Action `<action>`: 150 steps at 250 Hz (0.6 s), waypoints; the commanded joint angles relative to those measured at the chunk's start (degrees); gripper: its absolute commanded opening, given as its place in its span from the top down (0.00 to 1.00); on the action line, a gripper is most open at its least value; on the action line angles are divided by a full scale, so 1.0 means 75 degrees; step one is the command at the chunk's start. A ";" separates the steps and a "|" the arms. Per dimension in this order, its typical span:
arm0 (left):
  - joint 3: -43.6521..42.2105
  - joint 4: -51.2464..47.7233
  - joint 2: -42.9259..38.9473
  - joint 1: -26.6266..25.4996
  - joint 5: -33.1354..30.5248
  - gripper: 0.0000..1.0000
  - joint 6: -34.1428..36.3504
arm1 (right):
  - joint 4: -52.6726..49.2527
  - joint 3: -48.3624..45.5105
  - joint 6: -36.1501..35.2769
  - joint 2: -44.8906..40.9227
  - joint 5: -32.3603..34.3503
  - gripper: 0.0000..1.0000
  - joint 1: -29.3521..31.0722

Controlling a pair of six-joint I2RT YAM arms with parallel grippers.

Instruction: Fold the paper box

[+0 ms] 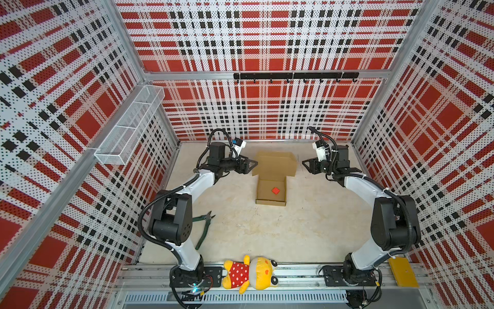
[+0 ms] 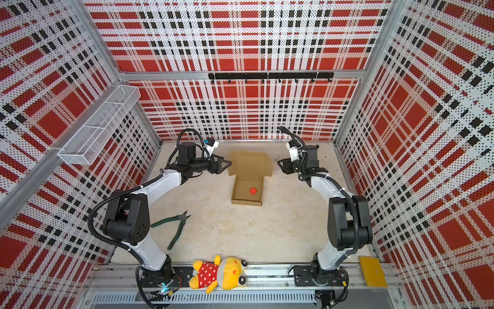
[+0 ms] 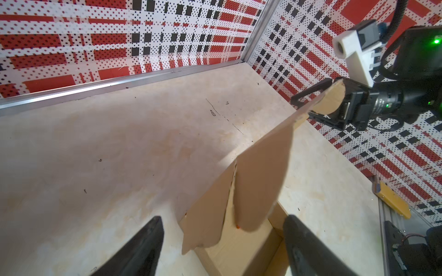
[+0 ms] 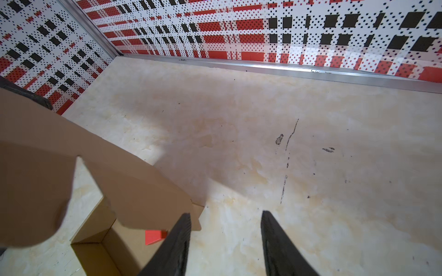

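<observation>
The paper box [image 1: 270,197] sits at the middle of the table, toward the far wall. It is plain brown corrugated cardboard, a shallow rectangular tray with low walls. Its lid panel [image 1: 275,163] stands raised at the far side, and rounded side flaps hang off that panel. A small flat red square [image 1: 276,190] lies on the tray floor.

The left gripper [image 1: 253,165] is at the lid's left edge. Its black tapered fingers [image 3: 141,248] are spread wide, and in the wrist view one rounded flap [image 3: 258,186] shows in the gap; contact cannot be made out. The right gripper [image 1: 305,166] is just beside the lid's right edge, apart from it, with its fingers [image 4: 177,243] moderately parted around nothing.

The table [image 1: 307,227] is a mottled, scuffed beige. Green-handled pliers [image 1: 205,224] lie near the left arm. At the near rail are a yellow plush toy [image 1: 250,273] in a red dotted dress and a flat yellow plate [image 1: 403,271].
</observation>
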 commanded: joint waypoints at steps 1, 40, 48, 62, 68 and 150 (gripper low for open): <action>0.0310 0.0282 0.0232 -0.0050 0.0258 0.25 -0.0123 | 0.0306 0.0388 -0.0186 0.0332 -0.0693 0.51 0.0011; 0.0401 0.0304 0.0449 -0.0107 0.0316 0.37 -0.0500 | 0.0488 0.0413 -0.0157 0.0565 -0.1216 0.51 0.0023; 0.0388 0.0307 0.0425 -0.0124 0.0313 0.39 -0.0539 | 0.0493 0.0405 -0.0123 0.0579 -0.1280 0.51 0.0033; 0.0332 0.0307 0.0328 -0.0158 0.0305 0.44 -0.0485 | 0.0471 0.0381 -0.0164 0.0570 -0.1403 0.51 0.0075; 0.0309 0.0307 0.0300 -0.0175 0.0305 0.46 -0.0426 | 0.0454 0.0372 -0.0213 0.0570 -0.1443 0.51 0.0098; 0.0167 0.0261 0.0087 -0.0189 0.0147 0.66 -0.0494 | 0.0283 -0.0111 -0.0410 0.0229 -0.1428 0.51 0.0453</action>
